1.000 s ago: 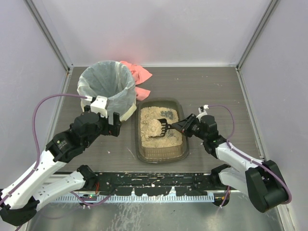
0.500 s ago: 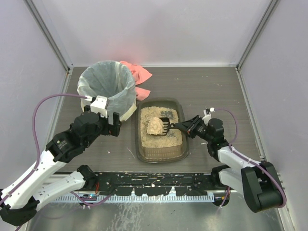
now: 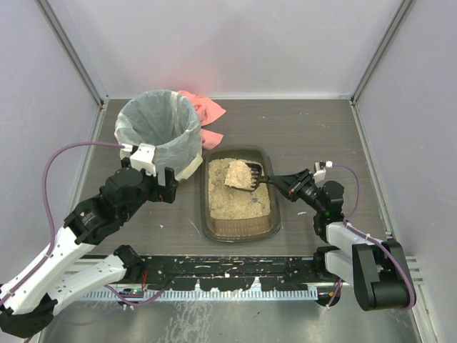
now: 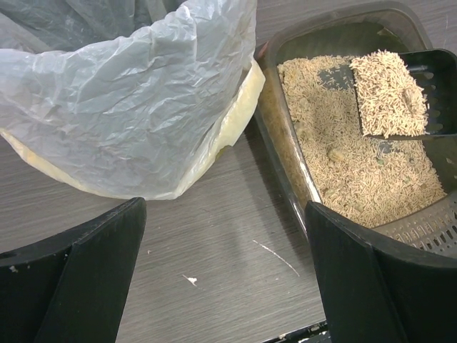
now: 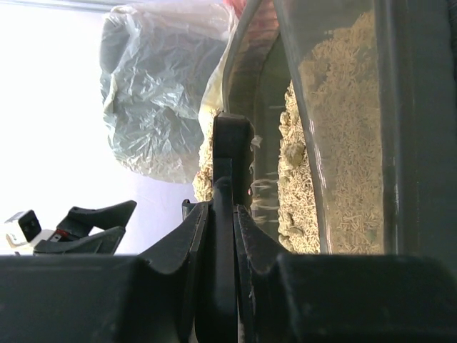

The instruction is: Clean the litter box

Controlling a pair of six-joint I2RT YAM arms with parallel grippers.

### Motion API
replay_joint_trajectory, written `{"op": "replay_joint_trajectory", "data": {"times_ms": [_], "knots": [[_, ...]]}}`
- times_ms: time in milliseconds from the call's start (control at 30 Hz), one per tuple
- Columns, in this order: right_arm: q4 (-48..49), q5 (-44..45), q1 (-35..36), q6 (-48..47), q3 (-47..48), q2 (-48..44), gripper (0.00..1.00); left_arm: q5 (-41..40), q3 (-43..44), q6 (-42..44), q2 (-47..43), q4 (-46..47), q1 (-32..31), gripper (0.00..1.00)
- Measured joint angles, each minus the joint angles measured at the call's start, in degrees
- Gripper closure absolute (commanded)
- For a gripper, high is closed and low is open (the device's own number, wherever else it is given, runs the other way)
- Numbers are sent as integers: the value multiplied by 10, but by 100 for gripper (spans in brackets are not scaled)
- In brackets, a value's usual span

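Observation:
The litter box (image 3: 240,227) is a dark smoky-brown tray of tan litter at the table's middle; it also shows in the left wrist view (image 4: 289,179) and the right wrist view (image 5: 385,143). My right gripper (image 3: 287,182) is shut on the handle of a black slotted scoop (image 3: 244,174), seen edge-on in the right wrist view (image 5: 230,157). The scoop carries a heap of litter above the box's far half (image 4: 389,93). My left gripper (image 3: 166,187) is open and empty, well above the table just in front of the bin.
A round bin (image 3: 157,128) lined with a white bag (image 4: 128,93) stands left of the box. A pink cloth (image 3: 205,108) lies behind the bin. Grey walls close in the table on three sides.
My right gripper has lifted the loaded scoop up out of the litter and drawn back to the right. The left arm has barely moved.

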Motion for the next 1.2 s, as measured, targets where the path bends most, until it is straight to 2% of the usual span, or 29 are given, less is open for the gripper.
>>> {"op": "replay_joint_trajectory", "data": {"times_ms": [300, 1200], "knots": [[56, -14, -12, 31, -14, 0, 100, -19, -13, -2, -50, 1, 0, 5], [85, -24, -18, 66, -36, 31, 99, -30, -13, -2, -37, 0, 0, 3]]}}
